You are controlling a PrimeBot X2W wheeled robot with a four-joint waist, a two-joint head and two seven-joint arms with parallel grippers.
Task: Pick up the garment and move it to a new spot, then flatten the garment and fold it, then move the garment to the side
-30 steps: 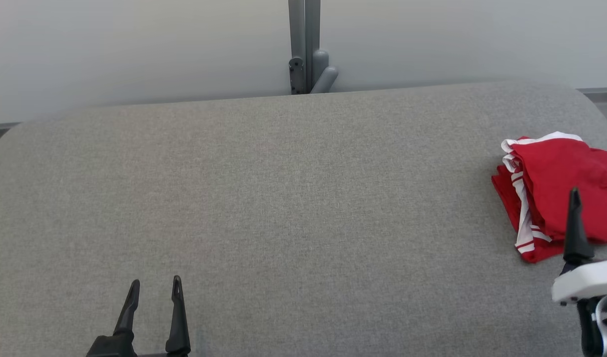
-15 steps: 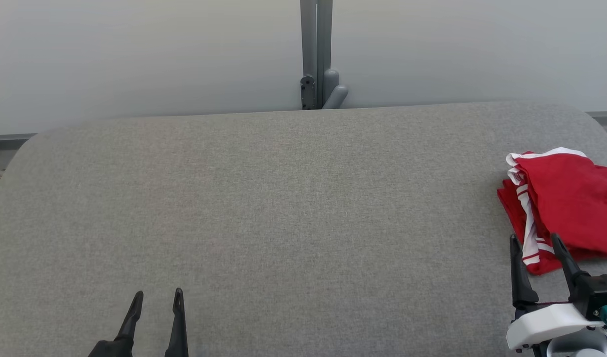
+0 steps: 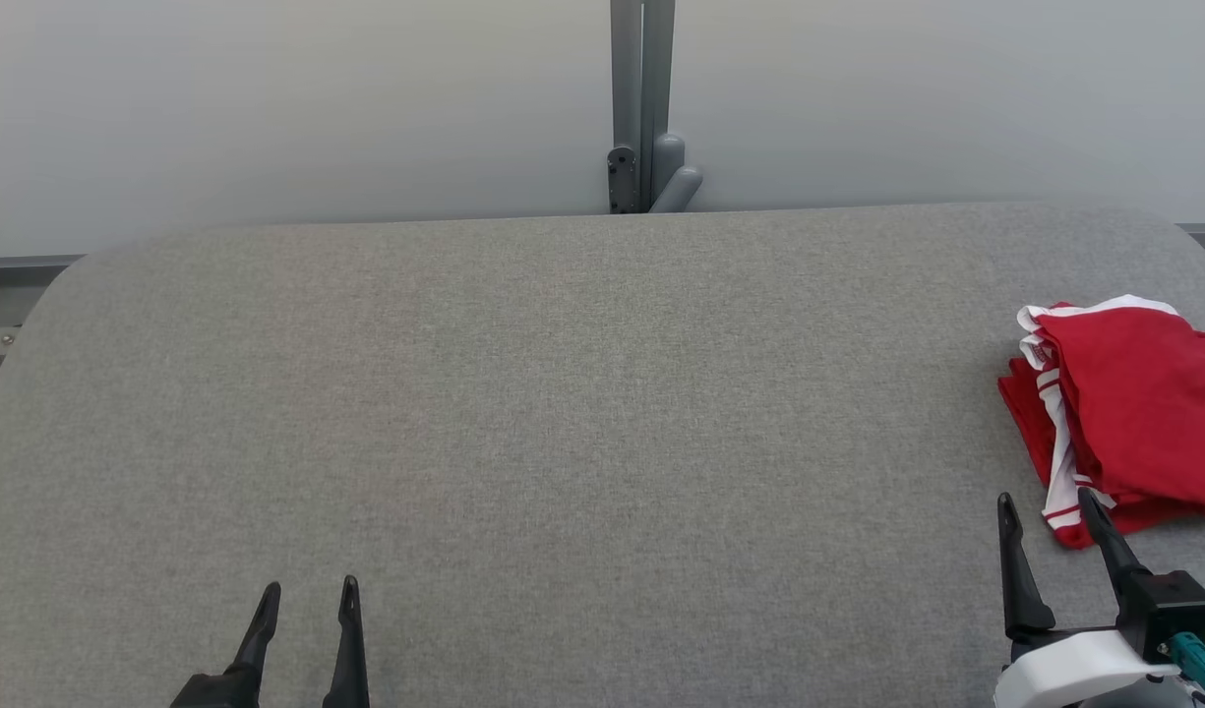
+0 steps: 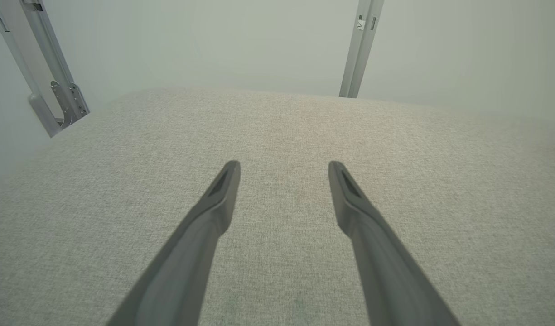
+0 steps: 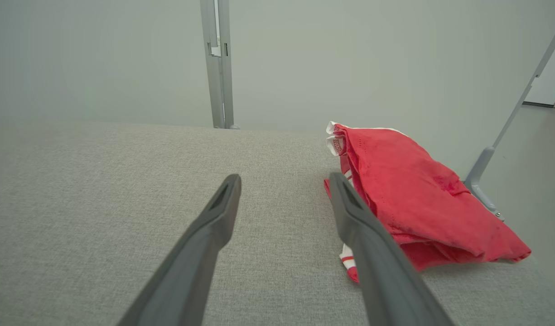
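You saw the folded red garment (image 3: pixel 1133 403) cut off by the head view's right edge, at the bench's (image 3: pixel 563 393) right end. It lay just ahead-right of your right end effector (image 3: pixel 1044 495), whose fingers stood spread and empty; contact was unclear. 1 second earlier that end effector reached over the garment. The left end effector (image 3: pixel 310 584) was spread too.

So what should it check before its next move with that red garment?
1. Left gripper open, empty: ok.
2. Right gripper open, empty: ok.
3. Red garment folded: ok.
4. It lies at the right side of the table: ok.
5. Right gripper clear of the garment: cannot tell; one finger overlaps its hem in view.
6. All of the garment rests on the table: cannot tell; the head view cuts off its right edge.
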